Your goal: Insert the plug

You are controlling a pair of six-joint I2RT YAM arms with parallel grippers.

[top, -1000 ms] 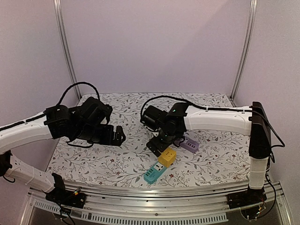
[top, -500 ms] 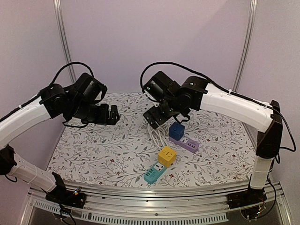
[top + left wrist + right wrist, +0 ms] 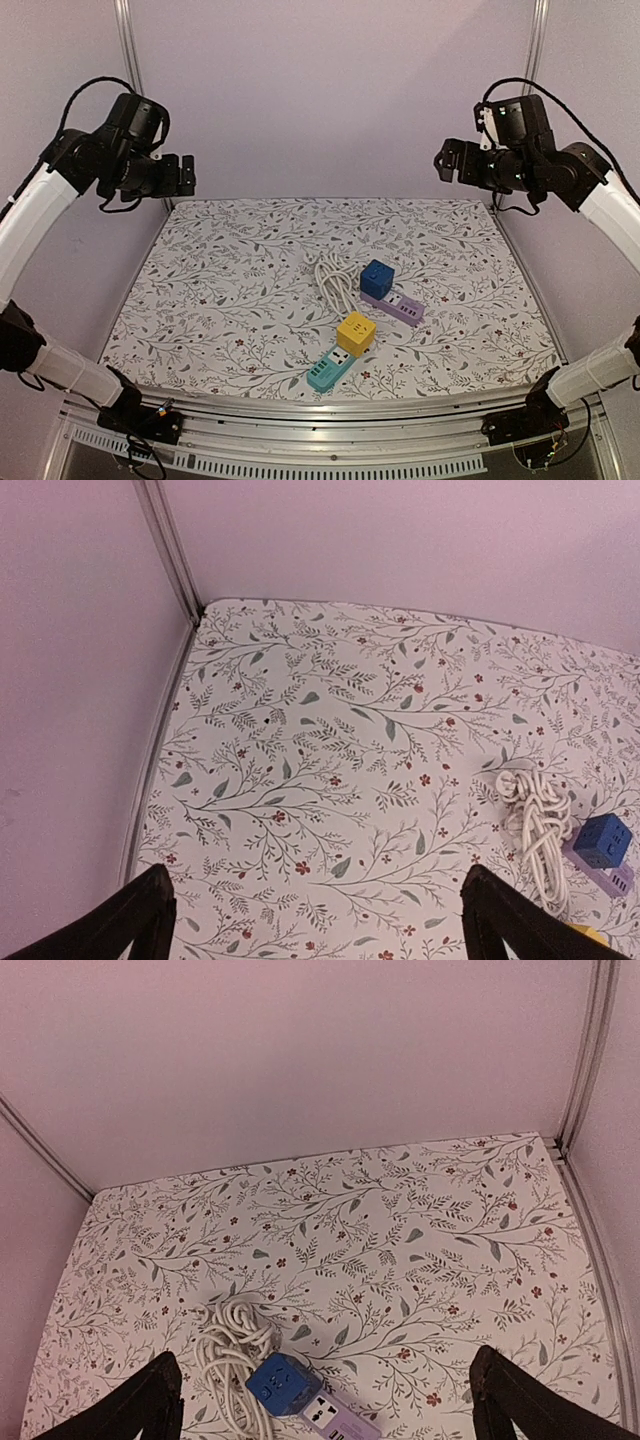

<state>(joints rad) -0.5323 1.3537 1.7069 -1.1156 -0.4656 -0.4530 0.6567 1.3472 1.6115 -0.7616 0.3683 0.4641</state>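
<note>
A blue cube plug [image 3: 376, 276] sits on one end of a purple power strip [image 3: 400, 308]. A yellow cube plug [image 3: 355, 333] sits on a teal power strip [image 3: 326, 374] in front of it. A coiled white cable [image 3: 332, 278] lies just behind them. My left gripper [image 3: 183, 175] is raised high at the back left, open and empty. My right gripper [image 3: 443, 160] is raised high at the back right, open and empty. The blue plug [image 3: 281, 1383], purple strip [image 3: 340, 1422] and cable [image 3: 232, 1345] show in the right wrist view. The left wrist view shows the cable [image 3: 535, 810] and blue plug [image 3: 603, 840].
The floral table cover [image 3: 240, 290] is bounded by pale walls and metal corner posts [image 3: 131, 70]. A metal rail [image 3: 330, 410] runs along the table's near edge.
Both arms have lifted away from the table's middle and swung outward, the left to the back left, the right to the back right. The plugs and strips have not moved.
</note>
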